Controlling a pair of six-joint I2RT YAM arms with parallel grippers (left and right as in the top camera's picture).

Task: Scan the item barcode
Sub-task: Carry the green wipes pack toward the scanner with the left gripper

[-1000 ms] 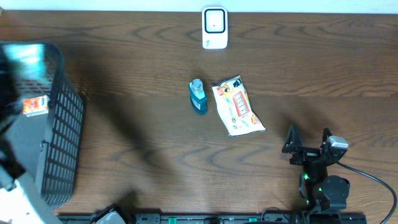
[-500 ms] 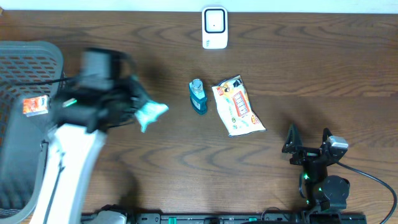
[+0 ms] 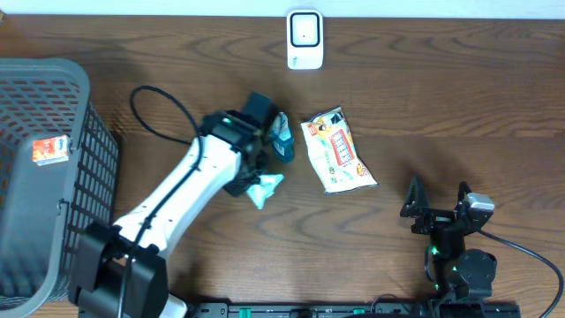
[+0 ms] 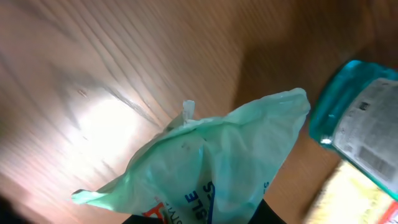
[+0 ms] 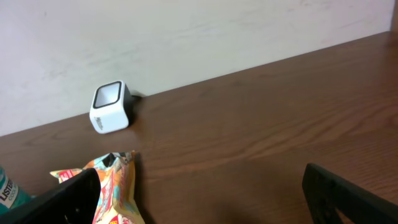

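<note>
Overhead view showed the left gripper (image 3: 253, 177) closed on one end of a pale green packet (image 3: 266, 187) near the middle of the table (image 3: 441, 97). The packet was just beside a teal bottle (image 3: 282, 139) and left of an orange snack bag (image 3: 338, 152). A white scanner (image 3: 305, 40) stood well apart at the far edge, and a plastic basket (image 3: 93, 194) sat at the left. The right gripper (image 3: 438, 190) waited near the front with its jaws spread wide, holding nothing. The packet looked light, soft and crinkly, and likely to flop and fold in a grip. A pinch on an end seam seemed the safest hold, leaving the printed faces clear. No barcode could be made out on it.
</note>
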